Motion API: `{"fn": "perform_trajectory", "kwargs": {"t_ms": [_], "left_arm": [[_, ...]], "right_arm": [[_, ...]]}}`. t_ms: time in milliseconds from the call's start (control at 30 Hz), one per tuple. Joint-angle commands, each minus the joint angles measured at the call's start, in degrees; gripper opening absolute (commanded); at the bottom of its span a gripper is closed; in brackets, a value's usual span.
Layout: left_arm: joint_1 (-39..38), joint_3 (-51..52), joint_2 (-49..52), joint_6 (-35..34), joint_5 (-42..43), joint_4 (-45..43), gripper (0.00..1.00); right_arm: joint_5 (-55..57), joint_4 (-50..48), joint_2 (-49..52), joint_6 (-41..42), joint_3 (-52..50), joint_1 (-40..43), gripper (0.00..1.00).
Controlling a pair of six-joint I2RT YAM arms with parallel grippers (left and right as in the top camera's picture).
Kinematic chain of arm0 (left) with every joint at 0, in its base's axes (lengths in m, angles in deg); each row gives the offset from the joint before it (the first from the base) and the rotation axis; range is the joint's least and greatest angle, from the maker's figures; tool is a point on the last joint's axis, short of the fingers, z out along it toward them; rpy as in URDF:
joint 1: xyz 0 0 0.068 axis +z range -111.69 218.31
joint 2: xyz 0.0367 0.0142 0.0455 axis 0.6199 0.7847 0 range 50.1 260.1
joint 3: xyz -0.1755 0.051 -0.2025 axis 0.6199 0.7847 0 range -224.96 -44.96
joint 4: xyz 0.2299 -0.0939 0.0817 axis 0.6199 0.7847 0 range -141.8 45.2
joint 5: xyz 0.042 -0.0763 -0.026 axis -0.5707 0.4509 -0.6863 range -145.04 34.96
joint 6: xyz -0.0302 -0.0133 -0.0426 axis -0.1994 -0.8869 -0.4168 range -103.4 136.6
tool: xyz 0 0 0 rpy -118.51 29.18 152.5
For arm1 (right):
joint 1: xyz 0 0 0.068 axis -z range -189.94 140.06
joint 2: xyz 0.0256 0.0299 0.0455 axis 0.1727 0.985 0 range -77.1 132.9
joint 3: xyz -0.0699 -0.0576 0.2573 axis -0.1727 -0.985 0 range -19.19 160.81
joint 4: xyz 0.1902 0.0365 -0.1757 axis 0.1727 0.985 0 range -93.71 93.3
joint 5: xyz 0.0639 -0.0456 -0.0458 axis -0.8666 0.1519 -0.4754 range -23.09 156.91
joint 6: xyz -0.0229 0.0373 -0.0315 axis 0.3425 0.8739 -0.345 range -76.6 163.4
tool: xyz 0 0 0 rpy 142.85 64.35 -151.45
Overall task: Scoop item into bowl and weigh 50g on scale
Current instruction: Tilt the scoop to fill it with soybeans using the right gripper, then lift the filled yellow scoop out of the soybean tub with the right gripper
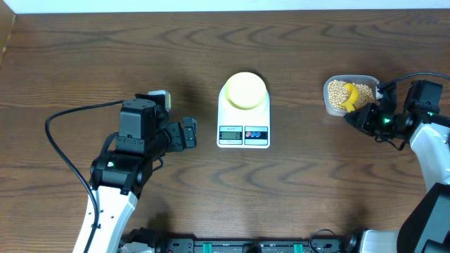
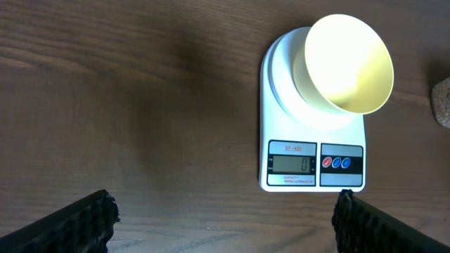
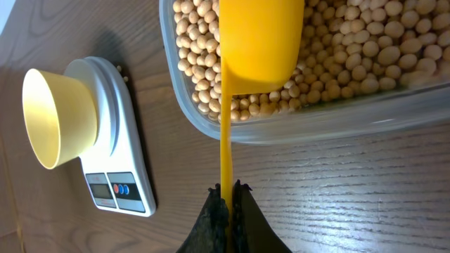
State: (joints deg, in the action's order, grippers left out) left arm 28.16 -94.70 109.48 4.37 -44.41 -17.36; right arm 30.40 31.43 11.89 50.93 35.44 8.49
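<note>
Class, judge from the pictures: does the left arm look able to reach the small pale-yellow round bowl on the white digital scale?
Probably yes: the open left gripper faces the bowl, with only bare wooden table between them and nothing blocking.

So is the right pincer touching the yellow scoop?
Touching. The right wrist view shows the right pincer shut on the thin handle of the yellow scoop, with no gap on either side.

Small pale-yellow bowl point(image 1: 246, 90), empty, upright on the round platform of the white scale point(image 1: 243, 121), mid-tabletop point(image 1: 84, 56), display and coloured buttons at its front edge, tan beans point(image 1: 336, 90) heaped in a clear tub point(image 3: 316, 125) well to its right
</note>
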Motion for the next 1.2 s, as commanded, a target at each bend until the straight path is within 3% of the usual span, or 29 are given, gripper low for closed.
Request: {"fn": "perform_trajectory", "kwargs": {"t_ms": [0, 900, 1167], "left_arm": [[0.33, -0.09, 0.11, -0.57, 0.31, -0.04, 1.0], [0.33, -0.09, 0.11, -0.55, 0.33, 0.2, 1.0], [0.33, -0.09, 0.11, -0.55, 0.33, 0.2, 1.0]], "right_arm": [[-2.01, 0.28, 0.28, 1.84, -0.44, 0.13, 0.01], [-3.13, -1.55, 0.28, 12.26, -0.44, 2.82, 0.01], [-8.28, -1.46, 0.28, 12.35, -0.44, 5.81, 0.01]]}}
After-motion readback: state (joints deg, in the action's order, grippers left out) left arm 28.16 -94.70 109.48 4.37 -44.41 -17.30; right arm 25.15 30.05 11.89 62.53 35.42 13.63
